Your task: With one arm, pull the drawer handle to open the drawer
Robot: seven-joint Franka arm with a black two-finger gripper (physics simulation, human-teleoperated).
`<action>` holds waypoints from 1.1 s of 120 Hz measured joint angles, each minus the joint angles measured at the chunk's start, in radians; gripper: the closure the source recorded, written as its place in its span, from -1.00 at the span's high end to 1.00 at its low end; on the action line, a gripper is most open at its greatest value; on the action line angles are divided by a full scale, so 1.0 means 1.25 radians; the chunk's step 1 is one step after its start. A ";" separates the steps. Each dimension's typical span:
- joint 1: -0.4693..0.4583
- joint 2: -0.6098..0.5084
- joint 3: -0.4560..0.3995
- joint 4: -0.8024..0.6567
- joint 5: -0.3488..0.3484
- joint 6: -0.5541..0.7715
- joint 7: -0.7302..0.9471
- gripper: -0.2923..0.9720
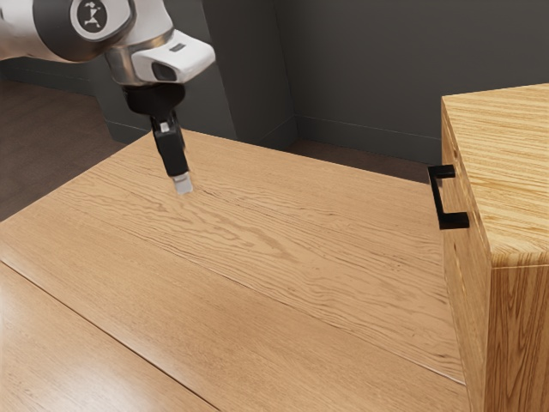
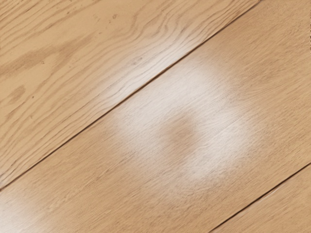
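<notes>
Externally, pincer [image 1: 182, 184] well apart from drawer handle [image 1: 446, 199]; wrist view: tabletop [image 2: 73, 53].

The arm [image 1: 94, 26] is seen entering from the exterior view's upper left — its wrist [image 1: 159, 64] is bent downward, and the gripper [image 1: 182, 183] is held aloft, tilted slightly toward that view's right.

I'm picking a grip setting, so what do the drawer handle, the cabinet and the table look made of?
Drawer handle: matte black, no grain, likely metal or plastic. Cabinet: light wood, visible grain. Table: similar grained wood planks with seams; pale glare in the wrist view suggests a slight sheen.
</notes>
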 joint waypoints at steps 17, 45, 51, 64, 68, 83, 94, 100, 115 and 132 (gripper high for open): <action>-0.008 0.000 -0.001 0.001 -0.001 0.013 0.041 0.54; -0.022 -0.010 -0.002 -0.011 -0.034 0.021 0.131 0.54; -0.040 -0.012 -0.004 -0.012 -0.036 0.022 0.178 0.54; -0.069 -0.008 -0.022 -0.014 -0.040 0.048 0.306 0.53; -0.070 -0.003 -0.034 -0.015 -0.044 0.067 0.355 0.54; -0.078 0.020 -0.055 -0.011 -0.073 0.138 0.531 0.54; -0.074 0.036 -0.090 -0.007 -0.086 0.182 0.643 0.52; -0.080 0.044 -0.100 -0.006 -0.106 0.201 0.700 0.49; -0.075 0.061 -0.132 -0.003 -0.149 0.249 0.827 0.34; -0.079 0.090 -0.160 0.036 -0.188 0.293 0.944 0.19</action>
